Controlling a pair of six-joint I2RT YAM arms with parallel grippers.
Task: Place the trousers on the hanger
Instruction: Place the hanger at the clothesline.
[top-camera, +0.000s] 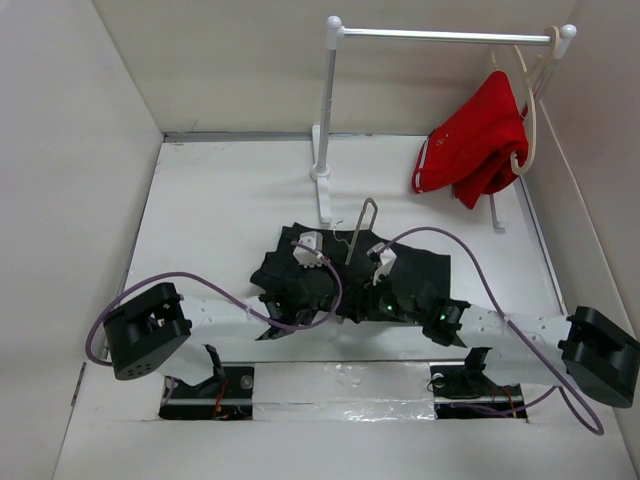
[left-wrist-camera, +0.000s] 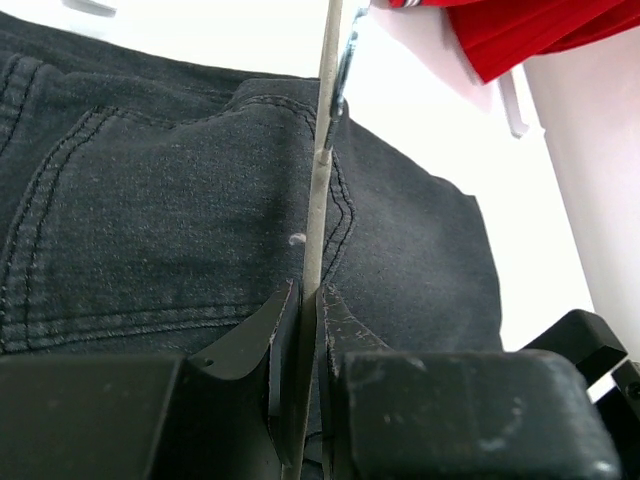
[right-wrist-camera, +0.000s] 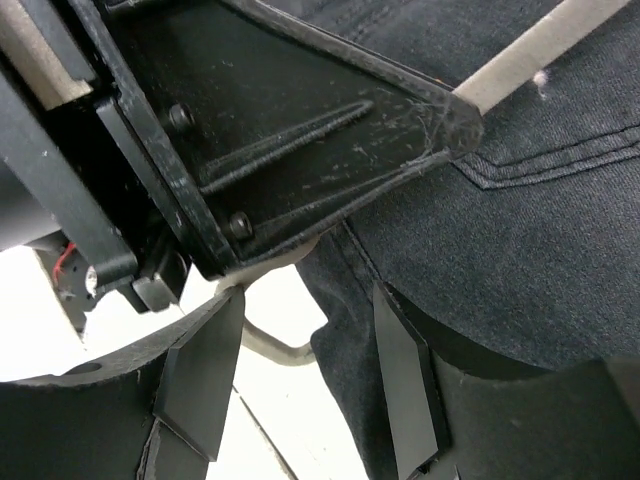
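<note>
White walls close in the white bench (top-camera: 220, 200) on three sides. At the back stands a rack (top-camera: 440, 35), and from its right end hangs a red garment (top-camera: 475, 140) on a cream hanger (top-camera: 528, 120).

On my top view, the trousers (top-camera: 420, 265) lie bunched in the middle of the bench, in front of the rack's foot and between the two arms. The hanger (top-camera: 362, 225) stands almost upright over them, and its rounded loop points up and away from me.

On the left wrist view, the jaws of the left gripper (left-wrist-camera: 308, 295) are pressed together on the thin grey wire of the hanger. The wire goes straight up from them across the dark denim and its stitched pocket.

On the right wrist view, the jaws of the right gripper (right-wrist-camera: 308, 292) stand apart and clamp nothing. Between them I see the edge of the trousers and a curved piece of grey wire on the white surface. I cannot tell if the fingers touch the cloth. The left gripper fills the upper left of this view, just beside the right one.
</note>
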